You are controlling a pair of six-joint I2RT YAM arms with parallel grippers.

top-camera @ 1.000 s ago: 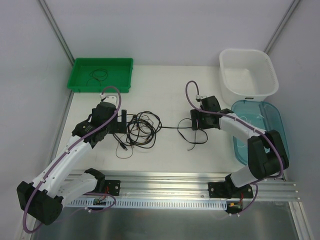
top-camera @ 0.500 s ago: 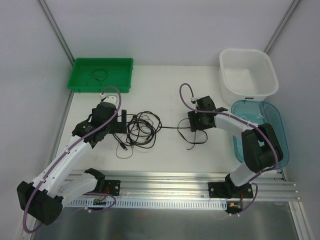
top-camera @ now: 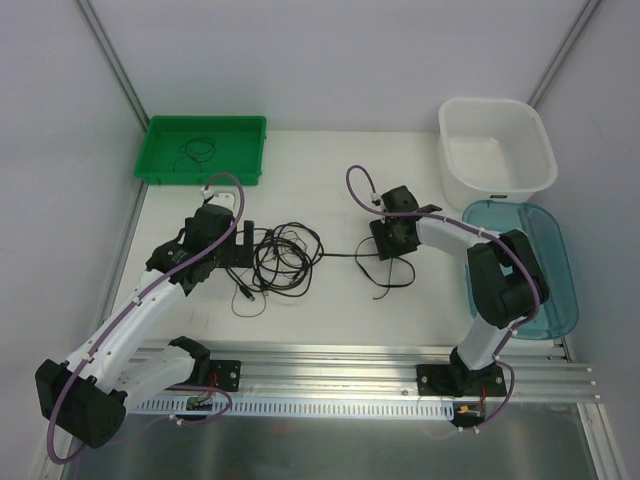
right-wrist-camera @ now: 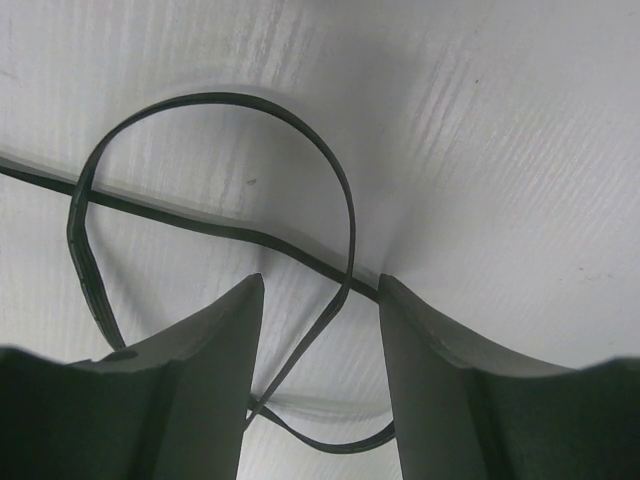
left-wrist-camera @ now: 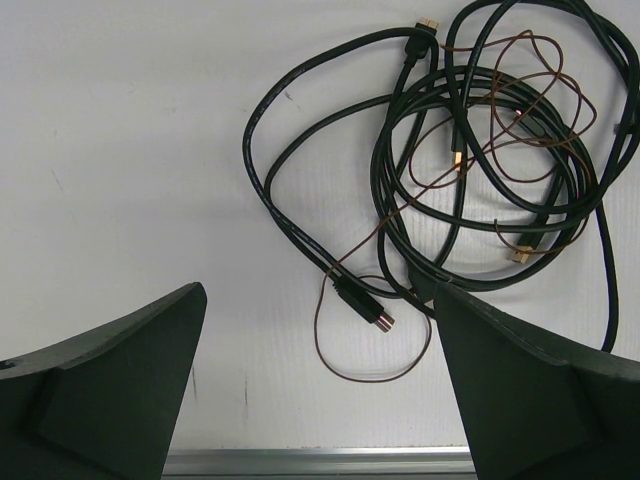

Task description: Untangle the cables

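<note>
Table, seen from above. Landmark: green tray, far left corner.

- Cables: the main tangle lies on the near side of the green tray, off its right end. It is mostly black cord, with a thin brownish wire threaded through. One small coil sits inside the tray, apart from the rest.
- One black strand leaves the tangle and runs away from the tray, left to right across the table, ending in an outlying loop.
- Left gripper: nearer than the tray, just beside the tangle's tray-side edge. Its jaws stand at full spread and hold nothing. In the wrist view the tangle lies ahead and to the right of the gap, with a stray plug almost centred.
- Right gripper: well to the right of the tray, down over the outlying loop. Its fingers stand partway apart and straddle the loop's strands, but nothing is pinched yet.
- Key relation: the strand's long axis points straight back at the tangle. A draw by the right arm away from the tray would likely pull it free. The left arm is the nearer one to pin the tangle.
- Risk, as a judgement: two strands sit between the right fingers, so both may get caught.
- Writing: no brand, label or lettering is legible. Gold contacts show on some plugs.
</note>
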